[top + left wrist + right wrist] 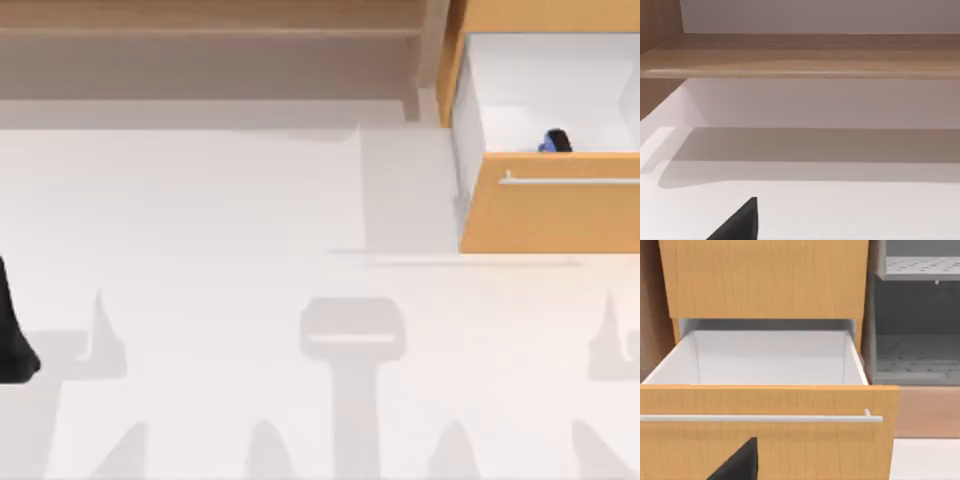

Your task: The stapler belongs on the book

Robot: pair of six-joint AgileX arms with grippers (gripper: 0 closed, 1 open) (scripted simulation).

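Matte black left arm (14,335), smooth tapering shape, black angular wedge of tool (740,223)

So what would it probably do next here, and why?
Probably the right arm should reach up and over the orange drawer front toward the stapler, which lies inside the open drawer just behind that front. The right wrist view faces the drawer from low in front. The left arm sits far off at the table's left edge.
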